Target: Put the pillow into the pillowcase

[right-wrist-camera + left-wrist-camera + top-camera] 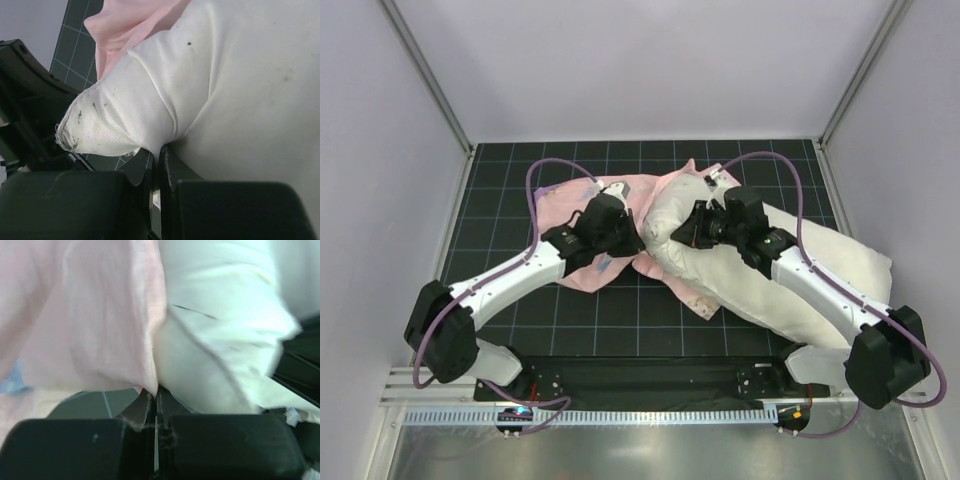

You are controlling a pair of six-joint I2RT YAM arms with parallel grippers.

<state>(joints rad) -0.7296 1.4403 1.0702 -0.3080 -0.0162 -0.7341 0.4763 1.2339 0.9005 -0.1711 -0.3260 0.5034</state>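
The white pillow [730, 285] lies slanted across the right half of the mat, its far end against the pink pillowcase [632, 192] crumpled at the middle. My left gripper [638, 240] is shut on the pillowcase's edge. In the left wrist view the pink pillowcase [85, 325] runs down into the left gripper [156, 394], with the pillow [220, 340] bulging beside it. My right gripper [678, 235] is shut on a pinched fold near the pillow's end. In the right wrist view the pillow [240, 80] is gathered into the right gripper [159, 150], and the pillowcase [125, 25] shows behind.
A black grid mat [520, 190] covers the table, and pale walls enclose it on three sides. A metal rail [650, 410] runs along the near edge by the arm bases. The left arm's black body [25, 100] is close beside the pillow's end.
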